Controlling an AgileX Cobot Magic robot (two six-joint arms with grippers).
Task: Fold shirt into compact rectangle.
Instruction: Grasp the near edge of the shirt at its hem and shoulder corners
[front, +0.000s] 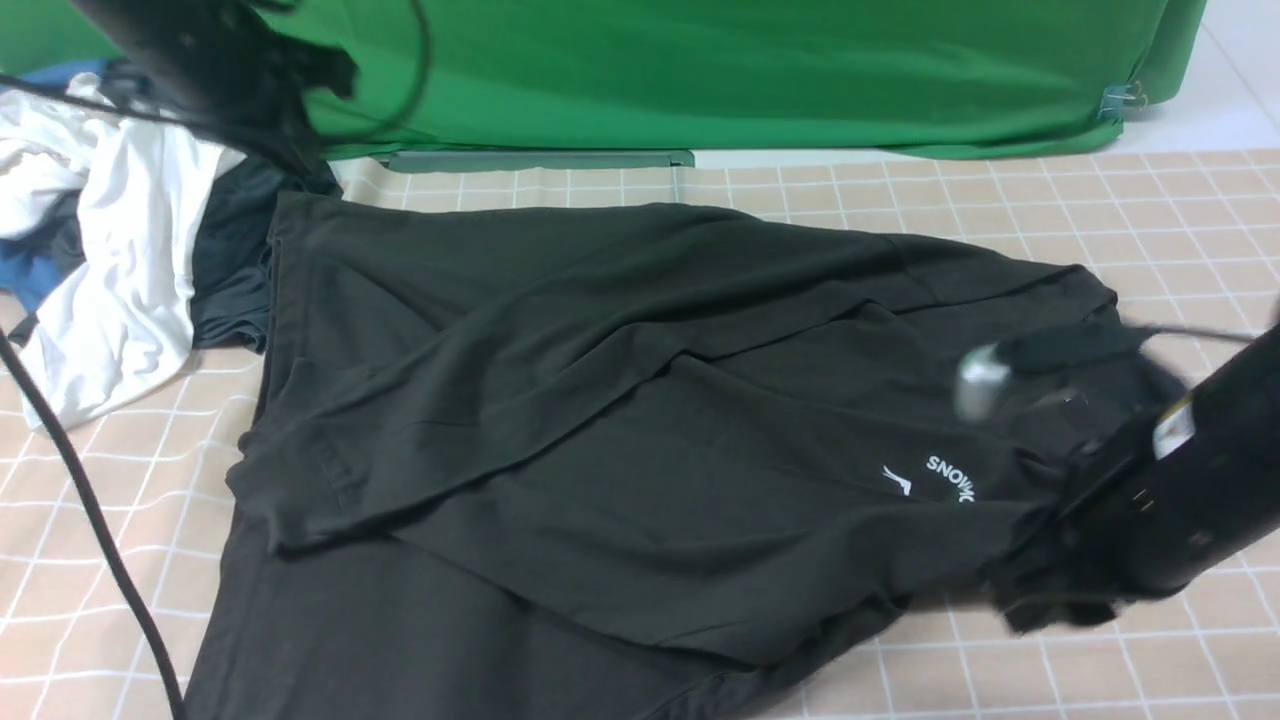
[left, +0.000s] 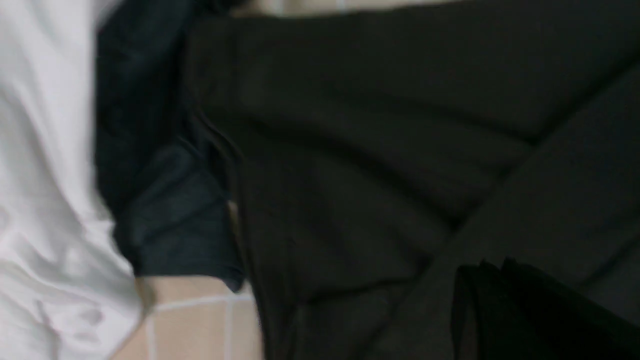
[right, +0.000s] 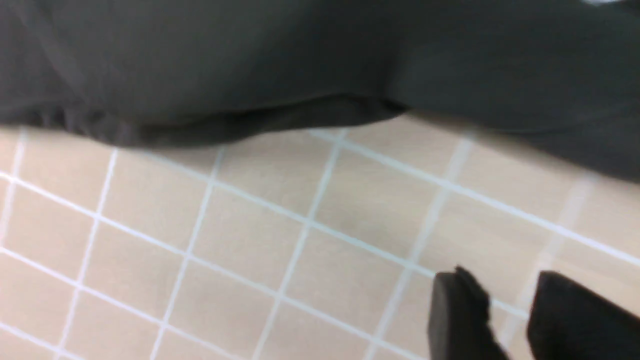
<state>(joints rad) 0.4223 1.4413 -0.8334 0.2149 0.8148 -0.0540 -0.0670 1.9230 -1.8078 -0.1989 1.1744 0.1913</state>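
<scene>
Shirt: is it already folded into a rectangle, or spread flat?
Partly folded: one side of the shirt lies diagonally over its middle, creased, and the outline is uneven. No rectangle yet.

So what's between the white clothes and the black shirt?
A dark grey-teal garment lies between the white clothes and the shirt, clearest in the left wrist view.

A large black cotton shirt (right: 310, 55) lies rumpled on a beige tablecloth with white grid lines (right: 200, 240), its hemmed edge slightly blurred. The right gripper (right: 507, 320) hangs over bare cloth beside that edge. Its two black fingers (right: 457, 315) stand apart, with tablecloth showing between them.
</scene>
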